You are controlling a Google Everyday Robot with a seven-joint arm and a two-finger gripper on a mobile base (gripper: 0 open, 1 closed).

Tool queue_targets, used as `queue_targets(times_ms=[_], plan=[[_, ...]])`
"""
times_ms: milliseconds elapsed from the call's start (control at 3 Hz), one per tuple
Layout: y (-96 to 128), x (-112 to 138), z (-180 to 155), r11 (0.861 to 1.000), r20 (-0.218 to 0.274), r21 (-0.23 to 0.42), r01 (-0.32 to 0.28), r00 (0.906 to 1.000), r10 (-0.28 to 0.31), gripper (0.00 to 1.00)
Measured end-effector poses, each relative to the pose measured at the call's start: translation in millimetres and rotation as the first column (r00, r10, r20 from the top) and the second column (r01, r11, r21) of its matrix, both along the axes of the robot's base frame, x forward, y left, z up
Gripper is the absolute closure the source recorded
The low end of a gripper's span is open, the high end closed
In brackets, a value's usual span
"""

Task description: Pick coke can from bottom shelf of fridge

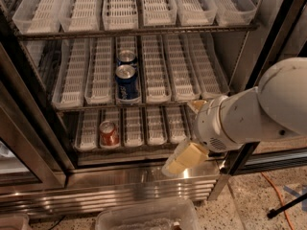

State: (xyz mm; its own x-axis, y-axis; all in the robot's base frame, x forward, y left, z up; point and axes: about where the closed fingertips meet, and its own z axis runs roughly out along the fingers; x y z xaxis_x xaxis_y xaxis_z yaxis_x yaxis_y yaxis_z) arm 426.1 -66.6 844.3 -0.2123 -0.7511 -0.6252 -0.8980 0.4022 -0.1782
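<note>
Cream-yellow and blunt, the gripper (175,165) hangs in front of the fridge (144,191), just above its ribbed steel base and about level with the bottom shelf (156,126). Whether it is apart or together cannot be told from this angle. Behind it, up and to the right, the fat white arm (249,115) fills the lower right of the view.

The coke can (109,133) stands upright to the left of the gripper, well apart from it, in the second short lane tray from the left end of the shelf.

My judgement is that the reach is the step in hand. To do it well, the gripper should stay near mid-can height and slide leftward until it is squarely in line with that lane. It should then enter straight, so that it clears the shelf's front lip and the tray walls on either side.

The can is a smooth, thin-walled metal cylinder with a silver top; it will likely slip or dent under a skewed squeeze, so the grip should close across its middle. The trays are white slotted plastic on dark wire.

Farther up, on the rack above, two blue cans (127,80) sit one behind the other. Below the gripper lies a clear plastic bin (144,215).
</note>
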Motion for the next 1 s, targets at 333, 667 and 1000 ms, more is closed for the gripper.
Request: queue_targets(times_ms=[333,667,1000], plan=[[-0.4,0.4,0.4,1.0,0.002,-0.002,0.0,1.0,0.0,0.0],[-1.1,1.9,3.3,1.0,0.015,-0.012,-0.001,0.9999,0.001,0.0],[5.5,1.1,-15.7,0.999,0.02,-0.019,-0.029,0.9994,0.029,0.0]])
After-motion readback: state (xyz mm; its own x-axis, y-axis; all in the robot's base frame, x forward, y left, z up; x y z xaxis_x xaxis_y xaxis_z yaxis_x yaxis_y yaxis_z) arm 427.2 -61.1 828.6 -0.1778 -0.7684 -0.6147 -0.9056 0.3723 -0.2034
